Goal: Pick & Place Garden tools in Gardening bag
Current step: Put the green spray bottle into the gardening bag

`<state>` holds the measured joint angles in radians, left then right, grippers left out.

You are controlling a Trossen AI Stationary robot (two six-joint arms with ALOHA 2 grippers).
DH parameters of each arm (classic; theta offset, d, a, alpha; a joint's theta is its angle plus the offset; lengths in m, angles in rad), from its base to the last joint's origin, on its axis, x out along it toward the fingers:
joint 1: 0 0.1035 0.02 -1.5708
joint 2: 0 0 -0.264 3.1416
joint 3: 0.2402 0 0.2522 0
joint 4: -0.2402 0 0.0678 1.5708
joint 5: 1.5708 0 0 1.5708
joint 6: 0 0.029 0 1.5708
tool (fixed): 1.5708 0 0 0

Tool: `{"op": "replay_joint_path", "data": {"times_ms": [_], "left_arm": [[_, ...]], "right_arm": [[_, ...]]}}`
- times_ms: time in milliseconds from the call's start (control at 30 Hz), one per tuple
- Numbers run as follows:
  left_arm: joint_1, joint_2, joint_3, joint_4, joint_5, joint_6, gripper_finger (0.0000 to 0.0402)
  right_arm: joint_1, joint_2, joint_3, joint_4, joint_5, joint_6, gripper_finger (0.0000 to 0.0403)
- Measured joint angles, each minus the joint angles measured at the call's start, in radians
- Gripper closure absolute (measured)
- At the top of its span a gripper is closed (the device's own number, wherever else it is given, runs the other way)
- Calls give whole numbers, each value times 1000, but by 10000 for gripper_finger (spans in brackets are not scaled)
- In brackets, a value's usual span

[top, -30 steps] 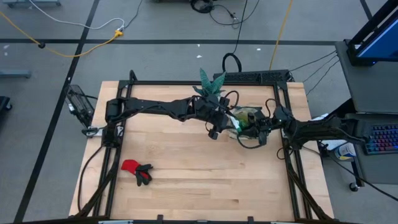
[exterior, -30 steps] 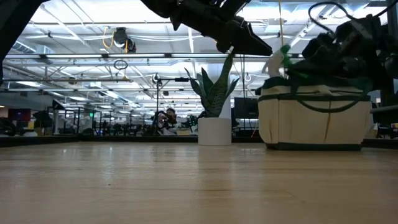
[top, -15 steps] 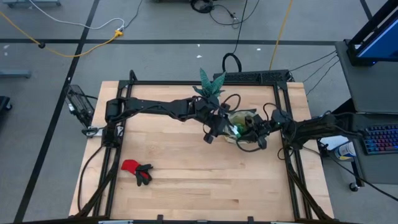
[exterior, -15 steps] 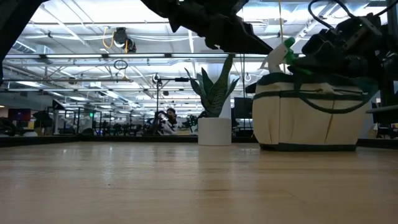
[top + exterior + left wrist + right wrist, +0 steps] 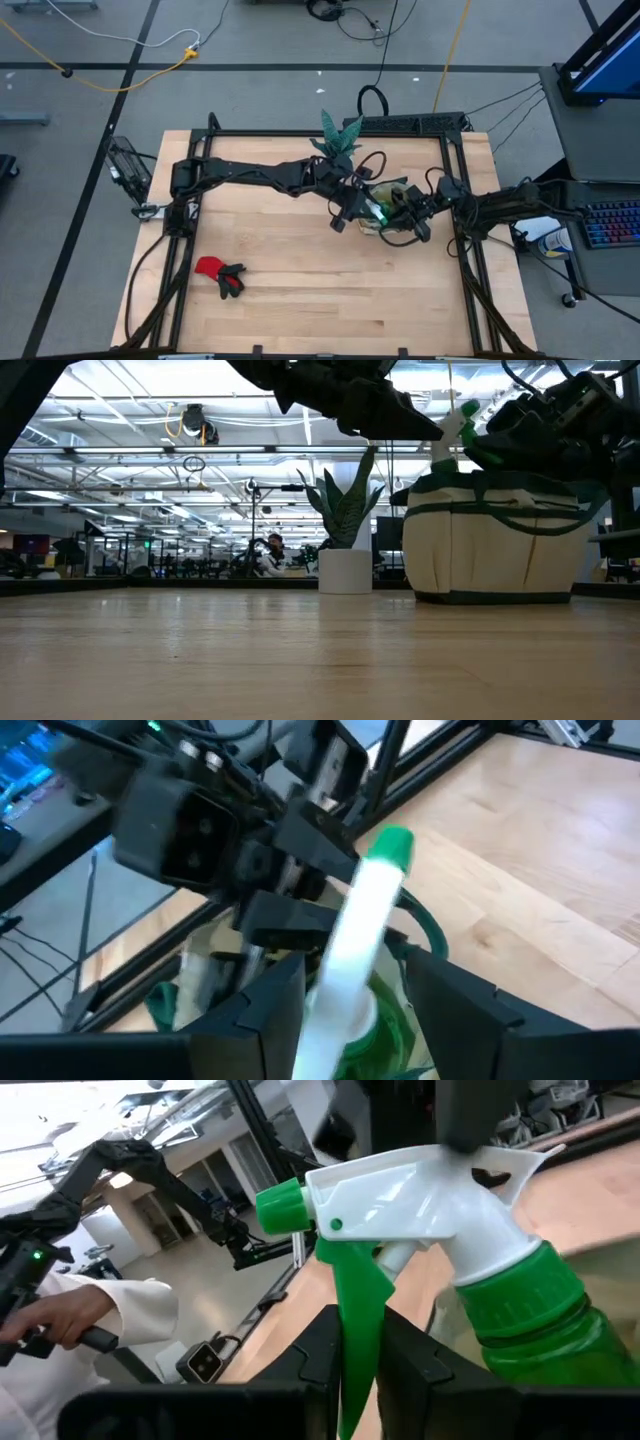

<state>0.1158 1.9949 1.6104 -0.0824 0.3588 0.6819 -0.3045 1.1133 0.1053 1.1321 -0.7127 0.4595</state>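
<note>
While both arms meet over the far right part of the table [image 5: 300, 280], the gardening bag [image 5: 495, 550] sits there with the green spray bottle [image 5: 470, 1250] standing up inside it. In the low view the bottle's white head and green tip poke out above the bag's rim. The left gripper [image 5: 345, 1010] is at the bottle. Its two dark fingers [image 5: 255, 1010] stand apart, one on each side of the white sprayer head. It is hard to see if they touch the bottle or just sit beside it.

The right gripper [image 5: 360, 1350] is at the other side of the bag. Its fingers are close together on the bottle's green trigger, which hangs down between them. In the right wrist view a person in a white sleeve [image 5: 70, 1330] shows close by on the left.

A green plant in a white pot [image 5: 345, 550] stands just beside the bag, toward the back of the table. The red-and-black gloves [image 5: 220, 272] lie well apart from the bag, on the near left part of the table.
</note>
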Motion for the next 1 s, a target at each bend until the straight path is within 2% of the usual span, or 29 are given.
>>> {"op": "replay_joint_path", "data": {"times_ms": [233,400,700,833,1000], "left_arm": [[0,11,0,2,8,3,209],[0,11,0,-5,8,-7,258],[-2,11,0,-41,19,-4,344],[-1,10,0,-71,9,-48,347],[-5,9,0,-82,2,-113,335]], "right_arm": [[-1,0,49,-16,-52,-4,366],[-1,0,51,-92,-50,-28,362],[-1,0,50,-88,-23,-50,354],[-3,1,49,-90,-15,-53,346],[-4,0,49,-82,-5,-55,309]]}}
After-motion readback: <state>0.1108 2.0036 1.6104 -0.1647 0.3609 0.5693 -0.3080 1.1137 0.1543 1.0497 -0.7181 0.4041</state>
